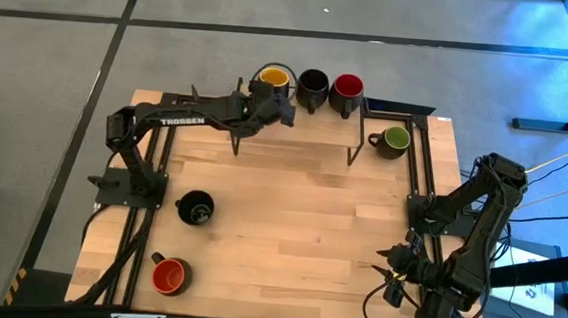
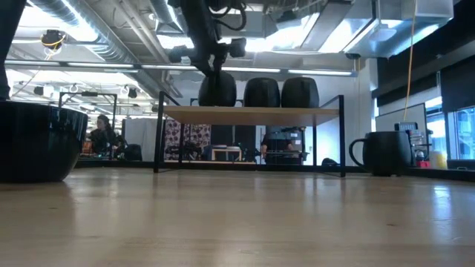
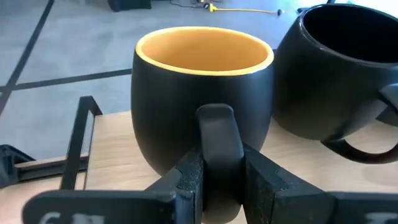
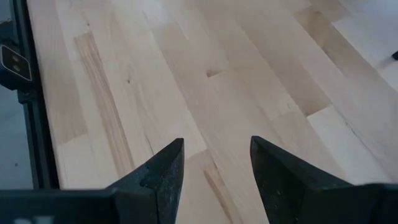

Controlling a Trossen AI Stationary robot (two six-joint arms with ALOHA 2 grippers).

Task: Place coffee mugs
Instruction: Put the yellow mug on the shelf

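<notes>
On the wooden shelf (image 1: pixel 296 130) stand three mugs, the left gripper (image 3: pixel 217 180) clamping the yellow-lined mug's (image 1: pixel 273 80) handle; three await on the table (image 1: pixel 298 240), the right gripper (image 4: pixel 214 165) gaping empty.

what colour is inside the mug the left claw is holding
Yellow inside the mug; the left wrist view shows it best.

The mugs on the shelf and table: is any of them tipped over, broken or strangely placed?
Nothing stands out. The yellow mug, black mug and red mug stand upright on the shelf; the left gripper holds the yellow mug's handle.
</notes>
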